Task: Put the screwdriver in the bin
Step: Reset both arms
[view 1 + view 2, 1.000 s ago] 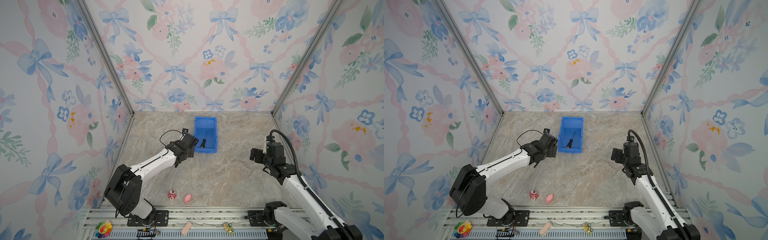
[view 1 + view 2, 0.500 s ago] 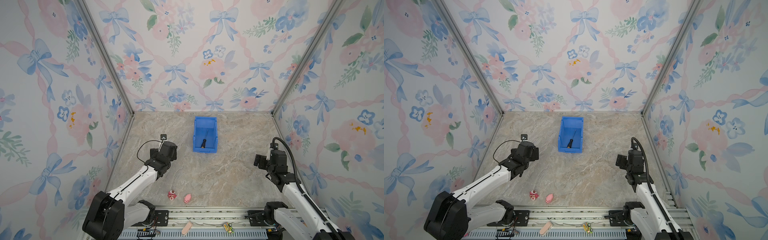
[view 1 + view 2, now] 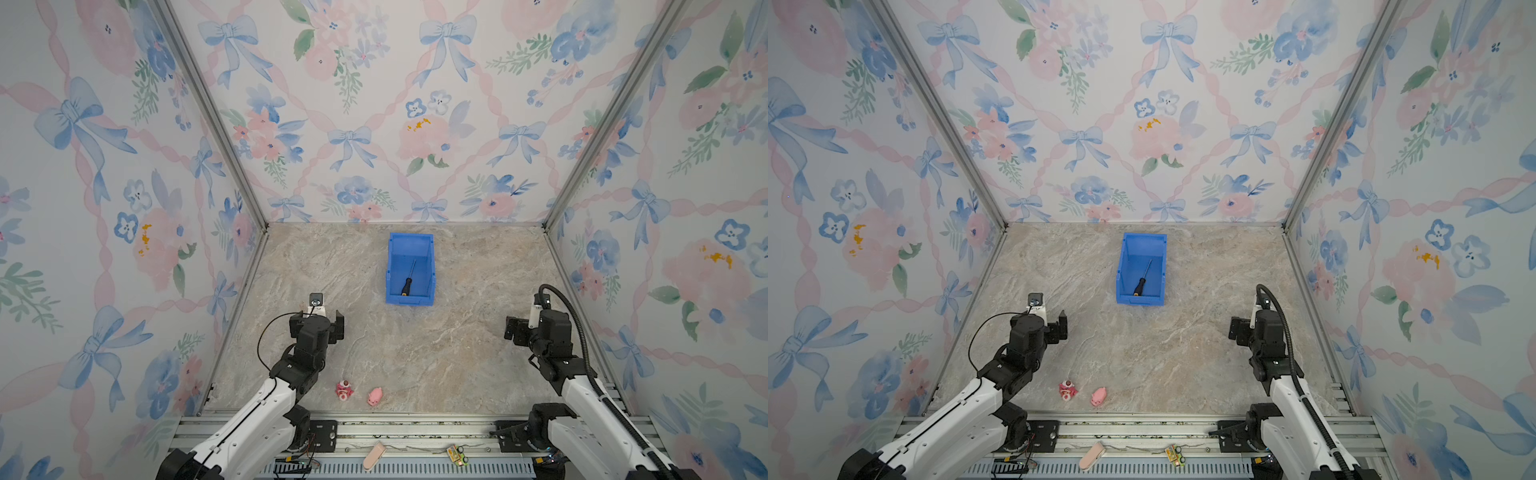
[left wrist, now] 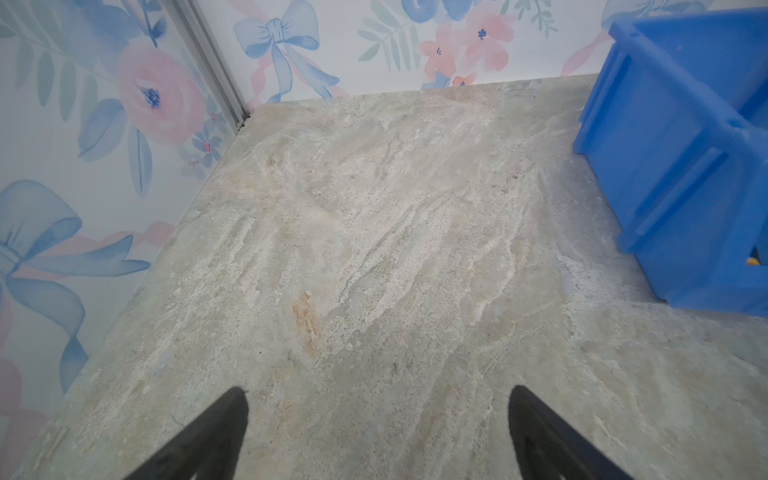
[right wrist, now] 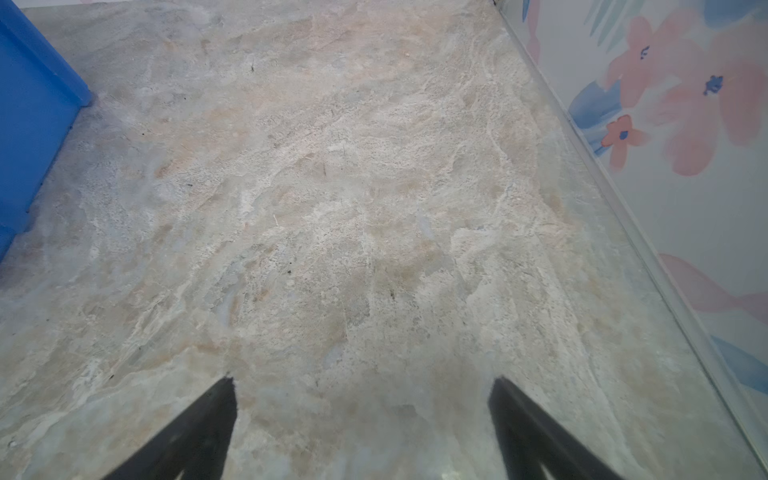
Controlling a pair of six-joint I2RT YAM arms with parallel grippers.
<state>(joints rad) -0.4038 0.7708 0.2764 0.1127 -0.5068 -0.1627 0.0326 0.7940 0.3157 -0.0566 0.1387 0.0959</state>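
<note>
Marble-look tabletop [image 3: 457, 353] is filling the lower half of both top views, same as a sec ago.

Left arm [image 3: 266, 407] is pulling back: 1 s ago it was reaching up to the bin's front-left corner, half a sec ago it was midway, and now it is sitting folded in the lower left of the frame. Right arm [image 3: 582, 386] is also sinking back a bit twd the lower right vs 1 s ago.

Blue bin [image 3: 411, 239] is standing upper ctr of the table, near the back wall and not shifting btwn frames. In the left wrist view its side wall [image 4: 665, 145] is filling the right edge.

Left gripper [image 3: 317, 324] is hanging over bare table, well apart from the bin, w/ its jaws spread wide and nothing btwn them; the wrist view [image 4: 378, 392] is showing only marble in the gap. Right gripper [image 5: 361, 382] is likewise gaping wide and holding nothing, w/ only bare table btwn its fingers.

Screwdriver [image 3: 407, 282] is lying inside the bin on its floor, slightly diagonal, w/ the handle twd the lowered front lip and the shaft pointing twd the back wall. It is in the same spot as in the earlier frames.

Pink figure toy [image 3: 344, 390] and pink pig toy [image 3: 375, 396] are lying near the table's front edge, lower ctr, not moving.
</note>
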